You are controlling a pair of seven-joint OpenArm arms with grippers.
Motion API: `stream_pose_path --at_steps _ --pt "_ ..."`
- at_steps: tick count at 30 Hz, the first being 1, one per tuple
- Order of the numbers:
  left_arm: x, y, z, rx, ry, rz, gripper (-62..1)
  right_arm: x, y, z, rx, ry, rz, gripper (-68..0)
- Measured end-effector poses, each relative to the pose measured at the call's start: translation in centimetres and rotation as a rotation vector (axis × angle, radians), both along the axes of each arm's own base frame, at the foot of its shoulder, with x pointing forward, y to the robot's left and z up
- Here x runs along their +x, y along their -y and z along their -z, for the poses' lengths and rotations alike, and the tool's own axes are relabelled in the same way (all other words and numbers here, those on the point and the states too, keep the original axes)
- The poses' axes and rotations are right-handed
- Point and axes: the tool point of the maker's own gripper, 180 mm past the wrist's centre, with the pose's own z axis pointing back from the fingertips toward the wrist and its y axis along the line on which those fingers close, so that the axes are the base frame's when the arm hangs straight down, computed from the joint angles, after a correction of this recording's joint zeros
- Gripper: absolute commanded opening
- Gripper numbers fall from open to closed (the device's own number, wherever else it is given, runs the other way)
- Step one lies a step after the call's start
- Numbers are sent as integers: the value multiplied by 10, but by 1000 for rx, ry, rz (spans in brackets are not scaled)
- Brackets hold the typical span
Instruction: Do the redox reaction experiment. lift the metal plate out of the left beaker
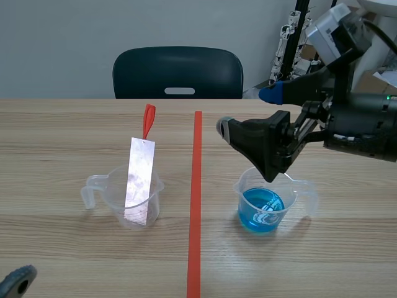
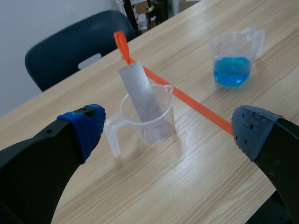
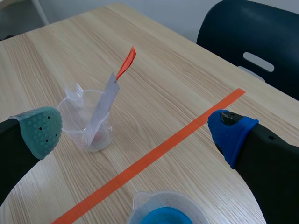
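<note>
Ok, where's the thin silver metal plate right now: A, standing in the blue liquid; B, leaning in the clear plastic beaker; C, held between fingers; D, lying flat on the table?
B: the thin silver metal plate leans in the clear plastic beaker left of the orange tape, untouched.

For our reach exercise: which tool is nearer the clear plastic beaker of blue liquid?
Right. The right tool hangs above the clear plastic beaker of blue liquid; the left tool is far off, across the orange-red tape line.

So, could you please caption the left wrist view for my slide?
Open left claw facing the metal plate, orange-tabbed, leaning in the clear left beaker.
</note>
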Motion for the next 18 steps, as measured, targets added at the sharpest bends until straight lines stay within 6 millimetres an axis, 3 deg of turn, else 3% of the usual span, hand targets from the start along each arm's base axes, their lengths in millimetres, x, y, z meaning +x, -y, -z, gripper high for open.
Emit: stream_pose_path --at_steps 5,10,18 --pt "1 -31 35 -1 -60 -133 -41 8 -1 20 3 -45 10 4" --pt "-7 -55 63 -9 -131 -229 -41 21 -18 24 16 -51 -17 4" --pt "-17 -74 87 40 -182 -286 -41 35 -40 54 -7 -125 -49 4"
